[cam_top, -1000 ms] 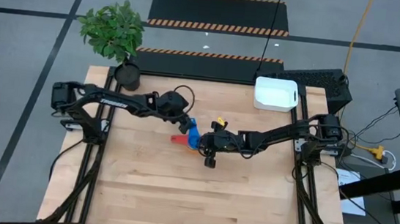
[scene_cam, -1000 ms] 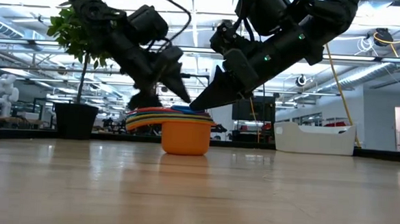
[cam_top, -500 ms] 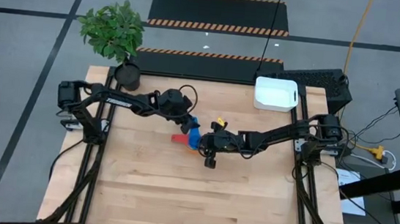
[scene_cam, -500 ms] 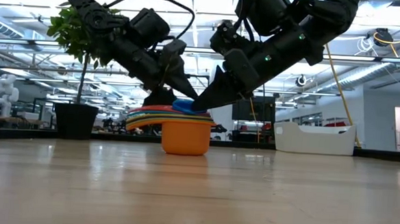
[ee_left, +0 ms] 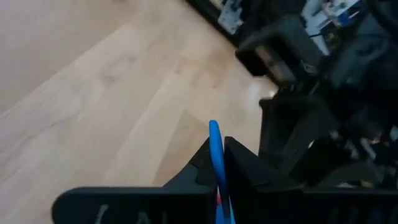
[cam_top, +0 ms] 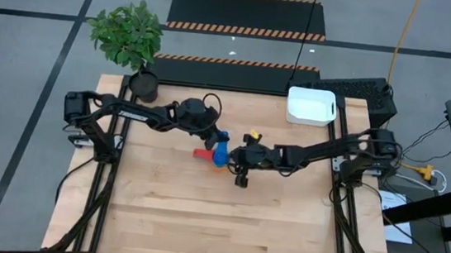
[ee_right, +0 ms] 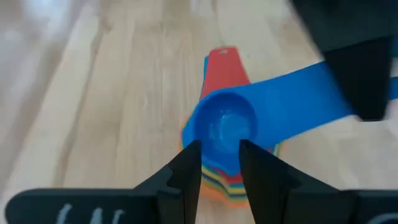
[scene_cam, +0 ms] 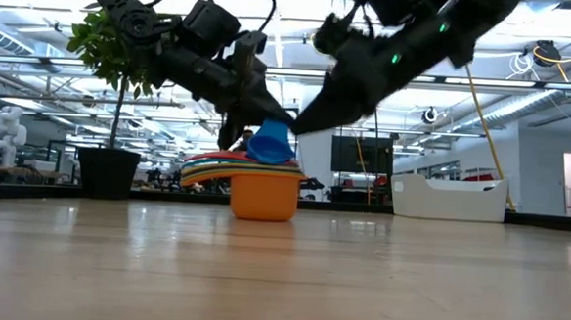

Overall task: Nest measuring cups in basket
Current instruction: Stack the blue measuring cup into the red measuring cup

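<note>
Measuring cups [scene_cam: 251, 173] stand as a nested stack near the middle of the wooden table [cam_top: 199, 224], with the orange cup [scene_cam: 264, 195] at the bottom and the coloured handles fanned out to one side. Largest of the task items, the white basket [cam_top: 310, 106] sits at the table's far right corner, well apart from both claws and behind the right arm. The plant pot [cam_top: 144, 85] stands at the far left corner, behind the left arm. The left claw [cam_top: 218, 137] is directly above the stack, its fingers [ee_left: 242, 168] clamped shut on the handle of a blue cup [scene_cam: 270, 143], which hangs tilted just over the stack's top. The right claw [cam_top: 233, 155] is just beside the stack on the opposite side, fingers [ee_right: 186, 168] partly open with a narrow gap and nothing between them; the blue cup's bowl [ee_right: 225, 127] lies just ahead of its tips.
</note>
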`<state>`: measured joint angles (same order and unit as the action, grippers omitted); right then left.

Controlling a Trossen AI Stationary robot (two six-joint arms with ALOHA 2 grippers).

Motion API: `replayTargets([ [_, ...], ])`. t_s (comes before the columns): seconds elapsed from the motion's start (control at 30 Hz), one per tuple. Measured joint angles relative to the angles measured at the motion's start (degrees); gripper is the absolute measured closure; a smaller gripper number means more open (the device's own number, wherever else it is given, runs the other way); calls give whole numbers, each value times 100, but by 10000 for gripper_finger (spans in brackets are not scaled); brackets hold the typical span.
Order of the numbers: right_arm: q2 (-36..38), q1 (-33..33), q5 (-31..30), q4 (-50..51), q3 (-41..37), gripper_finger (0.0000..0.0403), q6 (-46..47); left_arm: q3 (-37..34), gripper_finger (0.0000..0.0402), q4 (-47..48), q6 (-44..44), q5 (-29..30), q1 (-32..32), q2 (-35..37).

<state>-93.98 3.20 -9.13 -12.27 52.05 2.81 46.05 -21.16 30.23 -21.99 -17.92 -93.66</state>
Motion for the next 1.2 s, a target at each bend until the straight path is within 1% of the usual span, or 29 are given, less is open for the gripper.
replayTargets([
  [0.17,793,28,18,710,2,294,16,-9,395,-187,-136,142,107,273],
  [0.27,1312,106,29,687,-189,282,16,-18,394,-187,-385,405,262,515],
  [0.4,1957,155,42,291,-655,262,-17,-12,397,-310,-664,950,546,994],
  [0.47,2245,153,40,-96,-936,253,10,-14,396,-272,-792,1280,709,1241],
  [0.57,2513,151,65,-790,-1335,240,171,-14,396,-461,-982,1775,977,1524],
  [0.6,2550,137,125,-1022,-1451,236,210,-14,397,-534,-1037,1930,1071,1605],
  [0.7,2553,127,329,-1838,-1691,224,249,-9,397,-1166,-1190,2513,1367,1639],
  [0.83,2436,129,343,-2844,-1945,218,39,-9,394,-1882,-1263,3209,1692,1550],
  [0.97,2442,122,335,-3271,-2116,220,-241,-14,397,-2414,-1574,3304,1953,1494],
  [1.03,2438,114,341,-3343,-2180,221,-336,-2,396,-2858,-1847,3300,2093,1455],
  [1.2,2440,114,344,-3445,-2205,222,-424,-9,395,-3339,-2594,3256,2350,1244],
])
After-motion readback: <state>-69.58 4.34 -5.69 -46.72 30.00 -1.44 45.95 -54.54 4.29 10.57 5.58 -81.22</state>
